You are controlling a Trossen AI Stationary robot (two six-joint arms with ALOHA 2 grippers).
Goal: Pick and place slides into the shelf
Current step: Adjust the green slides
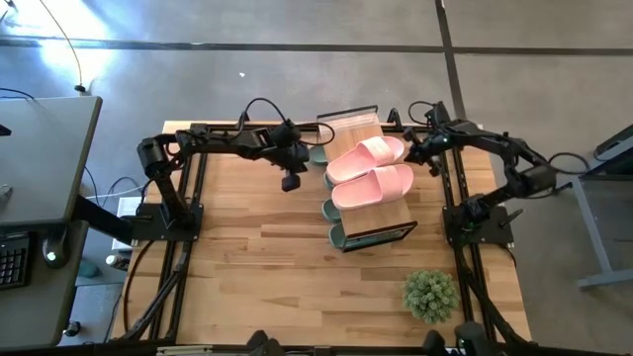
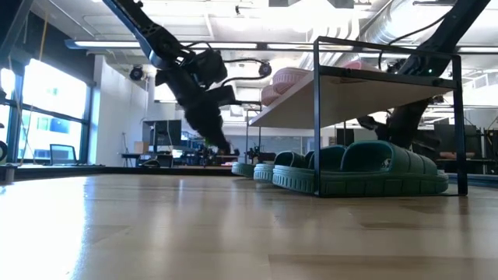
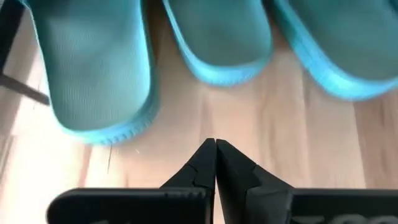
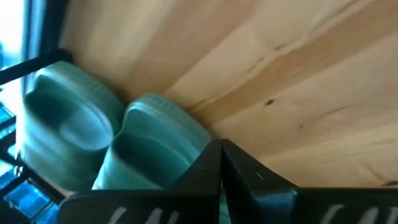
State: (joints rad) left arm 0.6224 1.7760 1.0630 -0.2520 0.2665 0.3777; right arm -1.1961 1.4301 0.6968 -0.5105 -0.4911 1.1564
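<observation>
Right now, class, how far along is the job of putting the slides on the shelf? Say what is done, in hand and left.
Done: the pink pair lies on the shelf top, and green slides sit in a row beneath it. In hand: nothing; the left gripper is shut and empty near the green slides, the right gripper likewise. Left: no slides lie loose on the table, so the job looks about finished.

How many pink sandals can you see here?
2. One pink sandal lies on the shelf's wooden top, the other pink sandal right beside it. More could be hidden underneath.
</observation>
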